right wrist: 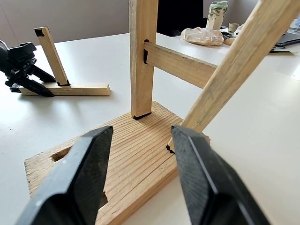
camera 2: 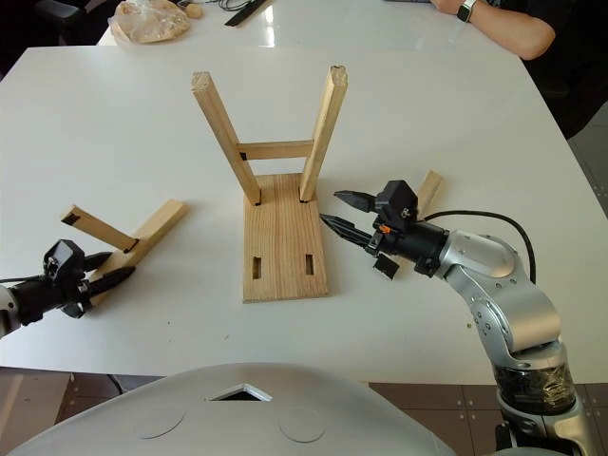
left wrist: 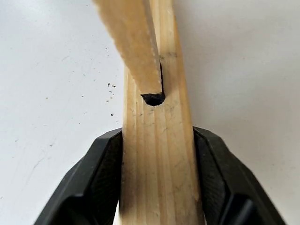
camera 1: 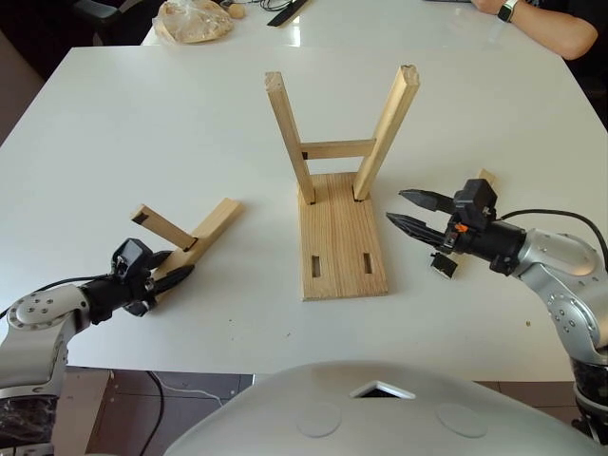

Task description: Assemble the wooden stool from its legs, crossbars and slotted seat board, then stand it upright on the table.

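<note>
Leg [left wrist: 159, 187] with crossbar [left wrist: 133, 42] in left gripper [left wrist: 158, 138]

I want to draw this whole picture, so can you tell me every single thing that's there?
table: one, white, under everything.
seat board: one, light wood, flat at the table's middle, near slots empty.
standing legs: two, light wood, leaning in the board's far slots.
crossbar: one, light wood, joining the standing legs.
loose leg: one, light wood, lying at the left.
second crossbar: one, light wood, sticking up from the loose leg.
wooden piece: one, light wood, behind the right pincer; which part, I cannot tell.
bag: one, clear with something tan inside, far back on the left.
left pincer: one, black, shut on the loose leg.
right pincer: one, black, open, beside the seat board's right edge.
</note>
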`<state>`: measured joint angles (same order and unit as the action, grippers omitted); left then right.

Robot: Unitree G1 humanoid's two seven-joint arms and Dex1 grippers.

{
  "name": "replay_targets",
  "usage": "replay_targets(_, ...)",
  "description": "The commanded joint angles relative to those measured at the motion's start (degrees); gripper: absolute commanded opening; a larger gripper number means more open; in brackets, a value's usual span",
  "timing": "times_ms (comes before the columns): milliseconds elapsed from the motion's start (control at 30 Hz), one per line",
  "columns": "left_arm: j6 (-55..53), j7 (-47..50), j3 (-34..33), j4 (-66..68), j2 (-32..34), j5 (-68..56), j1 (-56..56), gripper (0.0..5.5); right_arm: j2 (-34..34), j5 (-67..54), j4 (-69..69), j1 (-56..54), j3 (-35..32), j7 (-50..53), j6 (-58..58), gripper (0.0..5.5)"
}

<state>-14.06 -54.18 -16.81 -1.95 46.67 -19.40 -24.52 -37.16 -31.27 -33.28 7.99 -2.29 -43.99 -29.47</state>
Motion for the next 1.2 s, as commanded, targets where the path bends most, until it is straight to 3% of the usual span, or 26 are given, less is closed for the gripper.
replay_targets(33,-0.6,0.1,0.4,1.6,-1.1,0.1,0.3,2.04,-0.5,0.4,0.3,-1.1,0.1,-0.2,0.3,2.29)
replay_targets(233,-10.8,0.0,-9.4,-5.6,-2.4,-17.2,7.0,2.04,0.0,-5.7,-0.8,-3.4,-3.9,-0.2,-2.2,2.29)
replay_targets(367,-22.5,3.7,-20.1,-18.5,1.0,-44.3,15.3,2.04,-0.6,-20.2,-3.7,-7.8,-10.6,0.7,-6.6,2.29)
replay_targets(467,-24.7,6.9,-24.3,-25.4,3.4,-59.0,18.5,2.04,-1.9,-31.7,-4.2,-13.2,-12.9,2.2,-9.3,2.47)
replay_targets(567,-24.0,10.9,-21.6,-32.0,3.3,-67.3,21.3,2.04,-1.3,-43.6,-1.4,-22.7,-11.9,4.5,-11.4,2.89)
replay_targets(667,-23.7,13.0,-14.5,-35.8,1.5,-67.5,24.4,2.04,-0.5,-45.2,1.1,-29.4,-8.5,5.9,-13.5,3.36)
replay_targets(933,-22.5,11.8,0.1,-37.6,-3.1,-56.5,26.4,2.04,-1.0,-50.3,6.6,-38.6,-3.9,0.6,-19.7,3.4)
replay_targets(1200,-20.5,8.8,6.9,-38.1,-5.9,-50.1,30.6,2.03,0.2,-41.8,9.7,-41.7,1.5,-6.2,-19.6,3.4)
